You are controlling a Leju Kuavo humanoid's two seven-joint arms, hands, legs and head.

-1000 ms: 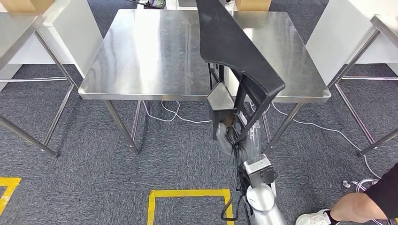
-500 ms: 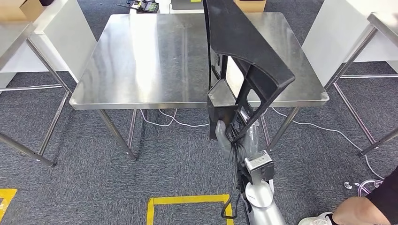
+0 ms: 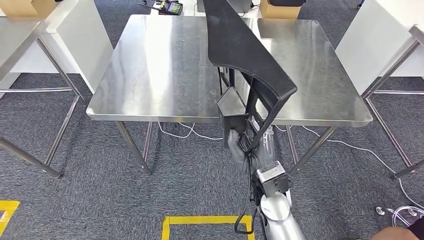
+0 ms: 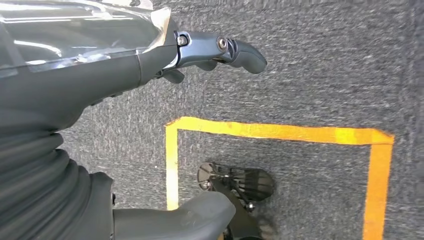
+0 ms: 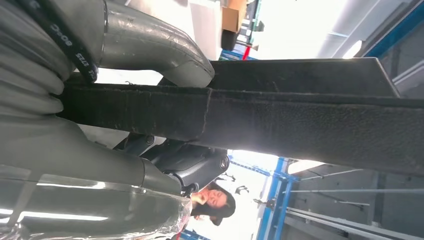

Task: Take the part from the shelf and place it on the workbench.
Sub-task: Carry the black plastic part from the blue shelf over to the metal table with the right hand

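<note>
Workbench (image 3: 165, 65) is the big steel table dead ahead, its near edge just beyond the raised right arm — the robot looks squared up to it for the drop. Part (image 3: 245, 50) is a long black moulded panel with ribbed struts at its lower end, carried in the air over the near-right portion of the bench top, not touching it. Long axis runs from the hand up and away across the bench, the far end out of frame at the top; broad face tilted leftward. Held low by one end, probably so the rest can be laid down flat on the steel.

Right hand (image 3: 240, 145) grips the part's lower end — in the right wrist view the thumb (image 5: 160, 47) wraps over a black edge.

Left hand (image 4: 150, 65) hangs over carpet and yellow floor tape (image 4: 280, 132), fingers loosely apart, holding nothing.
</note>
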